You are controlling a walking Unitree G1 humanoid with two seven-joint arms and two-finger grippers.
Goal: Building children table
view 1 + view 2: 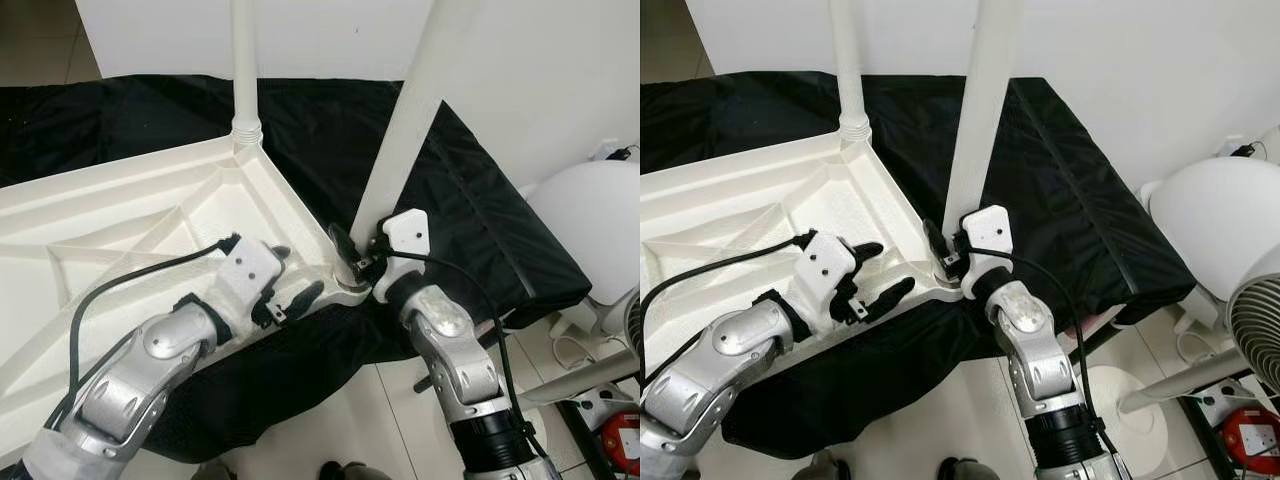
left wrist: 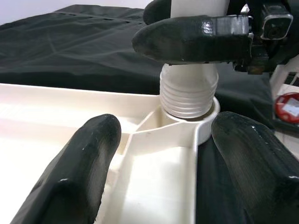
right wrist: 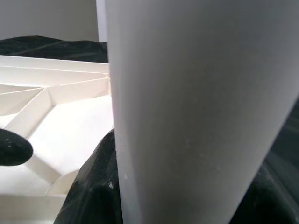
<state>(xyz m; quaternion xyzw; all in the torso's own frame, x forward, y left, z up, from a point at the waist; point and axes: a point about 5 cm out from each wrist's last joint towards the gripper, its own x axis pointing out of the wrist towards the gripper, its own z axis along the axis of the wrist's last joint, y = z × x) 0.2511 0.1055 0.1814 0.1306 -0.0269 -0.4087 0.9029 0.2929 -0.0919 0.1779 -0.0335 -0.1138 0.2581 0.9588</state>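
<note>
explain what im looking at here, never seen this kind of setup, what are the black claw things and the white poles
This is a humanoid robot with two silver arms, each ending in a gripper of two black fingers. The two wide pictures come from cameras on its head, looking down; the two close-ups come from cameras on its wrists.

An upside-down white plastic tabletop lies on a black cloth. One leg already stands in a far corner. The right gripper is shut on a second leg, whose threaded end sits in the near corner socket. The left gripper is open beside that corner, holding nothing.

Home room: tiled floor [image 1: 400,420], white fan [image 1: 1255,320], black-covered table [image 1: 1070,200].
</note>
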